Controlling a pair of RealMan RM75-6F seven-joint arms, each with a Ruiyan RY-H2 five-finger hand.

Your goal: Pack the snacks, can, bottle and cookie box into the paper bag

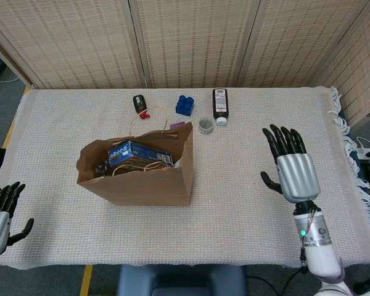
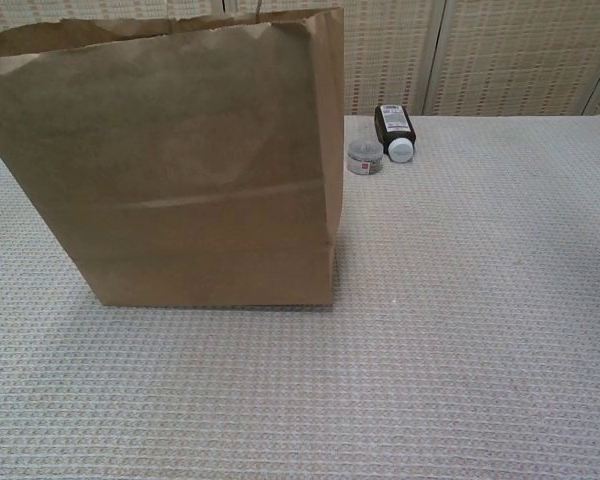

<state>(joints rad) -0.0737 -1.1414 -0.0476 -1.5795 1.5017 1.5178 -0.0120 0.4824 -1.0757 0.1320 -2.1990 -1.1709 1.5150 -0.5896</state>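
Left of the table's centre, your paper bag point(image 1: 135, 179) stands upright with its mouth open, and the chest view shows its plain brown front point(image 2: 180, 160) filling about a third of the frame. Inside it you can see the blue cookie box point(image 1: 135, 154) lying tilted near the top, with darker items beside it at its 9 o'clock that are too shadowed to name. From the bag, at about 2 o'clock near the far edge of the table point(image 1: 246, 203), the dark bottle point(image 1: 220, 105) lies on its side with its white cap toward you, and the small grey tin point(image 1: 205, 126) sits just beside it at the bottle's 7 o'clock; the chest view shows the same pair, bottle point(image 2: 393, 128) and tin point(image 2: 364, 157), close together. A blue block point(image 1: 185, 105) rests at 1 o'clock from the bag, and a small black object with a red tag point(image 1: 140, 103) lies at 12 o'clock. Your right hand point(image 1: 290, 166) hovers at 3 o'clock, well apart from the bag, fingers spread and holding nothing. Your left hand point(image 1: 0, 213) shows at the 8 o'clock corner off the table, fingers likewise apart and empty
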